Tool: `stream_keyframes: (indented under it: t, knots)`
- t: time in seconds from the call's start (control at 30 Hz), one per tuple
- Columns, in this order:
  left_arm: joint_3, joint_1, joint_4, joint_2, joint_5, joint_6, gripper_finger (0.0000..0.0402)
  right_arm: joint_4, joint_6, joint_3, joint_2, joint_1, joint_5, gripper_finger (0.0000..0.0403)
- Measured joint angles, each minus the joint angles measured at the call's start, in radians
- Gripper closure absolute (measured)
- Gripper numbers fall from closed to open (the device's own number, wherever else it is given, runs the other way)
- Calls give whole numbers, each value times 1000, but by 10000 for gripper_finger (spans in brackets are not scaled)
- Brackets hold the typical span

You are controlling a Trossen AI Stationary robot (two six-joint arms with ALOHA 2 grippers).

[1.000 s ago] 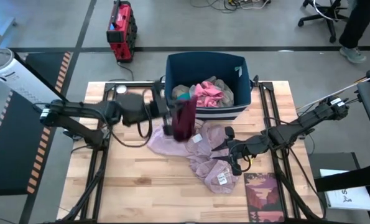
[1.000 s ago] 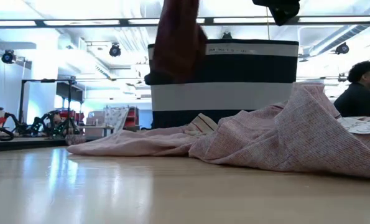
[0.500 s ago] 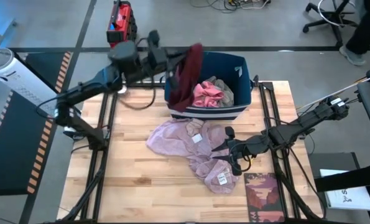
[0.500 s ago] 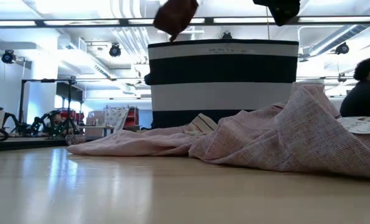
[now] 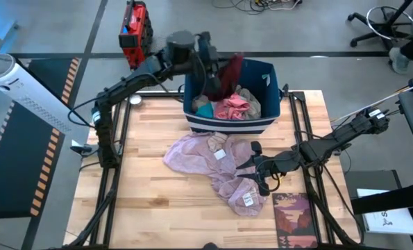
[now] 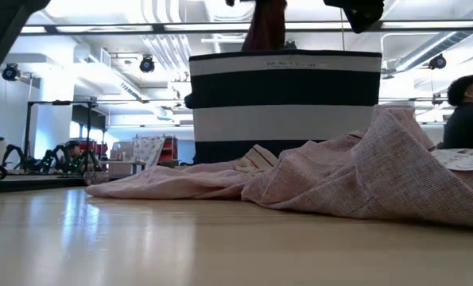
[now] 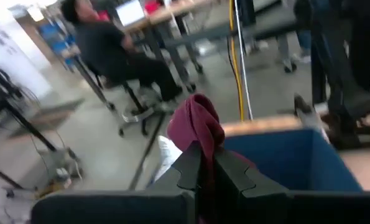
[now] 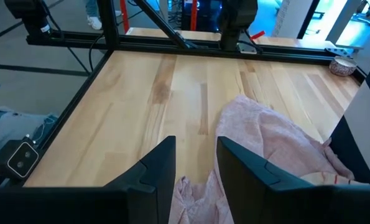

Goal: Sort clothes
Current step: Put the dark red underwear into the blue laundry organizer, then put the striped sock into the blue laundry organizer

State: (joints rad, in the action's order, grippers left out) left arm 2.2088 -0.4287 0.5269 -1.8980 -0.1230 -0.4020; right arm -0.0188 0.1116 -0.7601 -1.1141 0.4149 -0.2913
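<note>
Two arms are seen over the desk [image 5: 144,187]. A maroon garment [image 5: 228,73] is pinched by the left gripper [image 5: 216,71], fingers [image 7: 188,168] pressed together on the cloth, and is held in the air above the dark blue bin [image 5: 270,119]. Coral pink [image 5: 228,107], teal [image 5: 203,110] and tan [image 5: 246,93] garments are seen inside the bin. A mauve-pink garment [image 5: 199,154] is spread on the desk just before the bin. The right gripper [image 5: 256,167] is held well above that garment, fingers [image 8: 158,165] parted, nothing gripped.
</note>
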Motion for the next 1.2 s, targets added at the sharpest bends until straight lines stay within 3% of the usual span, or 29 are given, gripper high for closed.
stream_keyframes:
  t: [0.2, 0.5, 0.73, 0.93, 1.2]
  knots:
    - [-52, -1, 62, -14, 3, -4, 334, -3, 0, 0, 0, 0, 1, 289]
    - [-167, 7, 95, 0, 6, 41, 204, -2, 19, 0, 0, 0, 2, 266]
    - [-137, 22, 134, 23, 9, 45, 127, -7, 39, 0, 0, 0, 2, 262]
    - [-141, 68, 132, 94, -2, 45, 119, -6, 45, 31, 0, -1, 1, 276]
    - [-242, 174, 103, 242, -18, 56, 167, 57, 84, 121, 0, -2, -35, 288]
